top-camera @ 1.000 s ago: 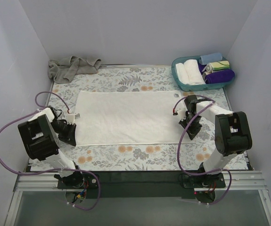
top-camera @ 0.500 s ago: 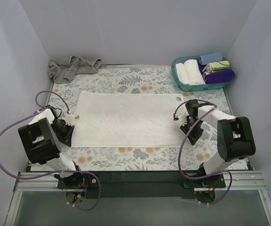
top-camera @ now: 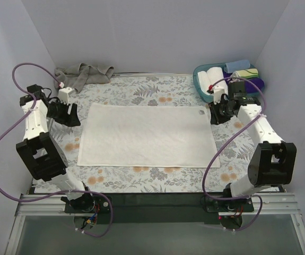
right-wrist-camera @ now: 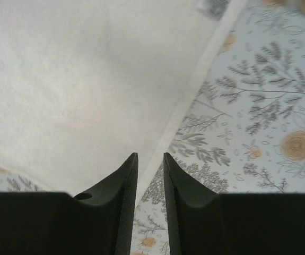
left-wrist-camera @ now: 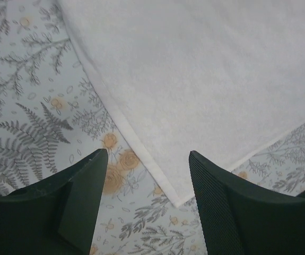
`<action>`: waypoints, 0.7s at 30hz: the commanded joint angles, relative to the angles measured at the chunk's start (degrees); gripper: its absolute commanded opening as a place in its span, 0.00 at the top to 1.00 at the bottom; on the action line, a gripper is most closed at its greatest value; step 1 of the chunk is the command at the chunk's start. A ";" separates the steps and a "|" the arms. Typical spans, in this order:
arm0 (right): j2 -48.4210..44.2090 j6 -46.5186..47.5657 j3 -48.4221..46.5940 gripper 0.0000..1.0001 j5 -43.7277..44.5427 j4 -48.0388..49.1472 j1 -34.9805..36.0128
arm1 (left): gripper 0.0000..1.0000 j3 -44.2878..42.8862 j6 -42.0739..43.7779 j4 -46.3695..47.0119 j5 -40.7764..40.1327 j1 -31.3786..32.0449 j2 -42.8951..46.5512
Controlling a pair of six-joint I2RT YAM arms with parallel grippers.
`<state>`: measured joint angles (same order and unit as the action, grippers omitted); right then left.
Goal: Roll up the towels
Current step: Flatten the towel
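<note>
The large white towel (top-camera: 147, 135) lies spread flat in the middle of the floral table cover, with a small tag at its far right corner. A grey-beige towel (top-camera: 82, 74) sits crumpled at the back left. My left gripper (top-camera: 72, 117) hangs just off the white towel's far left corner, open and empty. In the left wrist view my left gripper (left-wrist-camera: 148, 154) is raised over the towel (left-wrist-camera: 194, 69) edge and a corner. My right gripper (top-camera: 215, 117) hangs by the far right corner. In its wrist view my right gripper (right-wrist-camera: 150, 155) is narrowly open and empty above the towel (right-wrist-camera: 78, 79) hem.
A teal basket (top-camera: 205, 95) at the back right holds several rolled towels, close behind my right arm. The floral cover (top-camera: 141, 180) shows in front of the white towel. White walls enclose the table on three sides, and purple cables loop off both arms.
Both grippers were low at the towel's left and right sides with jaws nearly shut. They have opened, risen and swung back to its far corners. The towel now lies flat.
</note>
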<state>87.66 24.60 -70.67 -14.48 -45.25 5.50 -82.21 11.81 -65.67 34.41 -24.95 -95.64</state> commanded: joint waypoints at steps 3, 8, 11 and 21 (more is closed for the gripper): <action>-2.31 -19.04 3.07 0.74 -1.42 23.40 -7.86 | 0.41 -5.24 -10.13 7.73 8.48 -0.19 -0.78; 0.74 -27.23 11.44 0.70 -2.49 42.96 -9.10 | 0.41 -3.21 -19.18 18.98 10.15 -0.19 0.36; 8.29 -28.81 9.86 0.69 -1.34 47.77 -9.10 | 0.42 -4.61 -20.25 18.92 9.71 -0.19 -1.83; 19.38 -30.67 7.23 0.63 6.21 58.97 -4.89 | 0.41 -6.20 -19.20 17.68 7.34 -0.19 -3.94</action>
<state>104.03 -4.95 -59.88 -11.49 8.14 -1.56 -86.00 -7.90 -47.92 42.39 -24.97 -100.03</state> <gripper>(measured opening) 0.377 0.586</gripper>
